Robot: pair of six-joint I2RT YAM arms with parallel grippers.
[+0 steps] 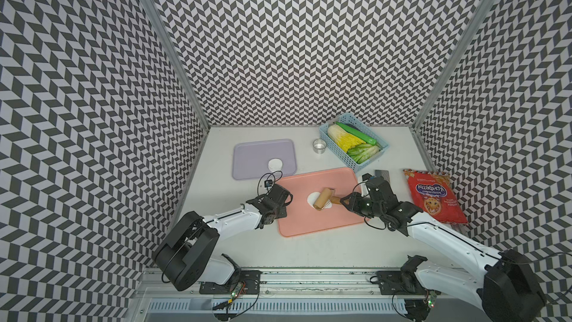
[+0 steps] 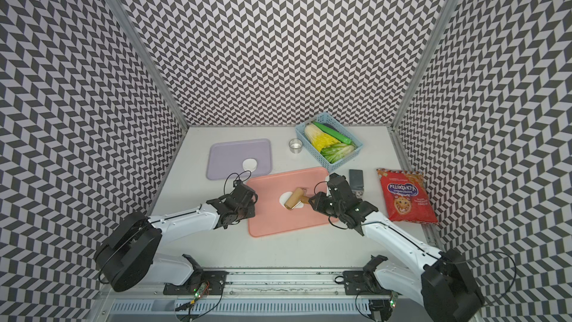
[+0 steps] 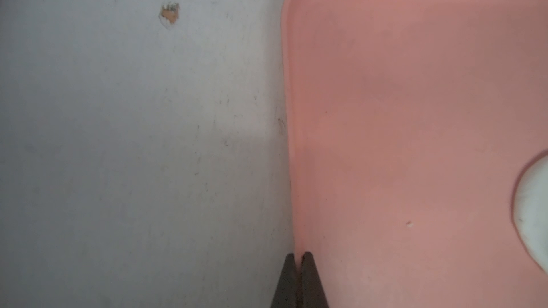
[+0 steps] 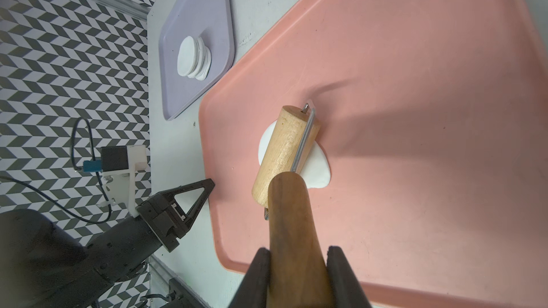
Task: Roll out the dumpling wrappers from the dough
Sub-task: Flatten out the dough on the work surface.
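The tabletop [image 1: 309,252] bears a pink tray [image 1: 337,221]. At its eleven o'clock a purple tray [image 1: 250,156] holds stacked wrappers [image 1: 275,164]. The left claw [image 3: 299,254], tips together, sits at the pink tray's nine-o'clock rim. The right claw [image 4: 299,250] is clamped on the handle of the roller [image 4: 281,149], which rests on the dough [image 4: 318,170] mid-tray. The dough looks soft and tearable, so lift it by its edge.

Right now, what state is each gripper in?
Left gripper: closed, pinching the tray edge.
Right gripper: closed on the roller handle.
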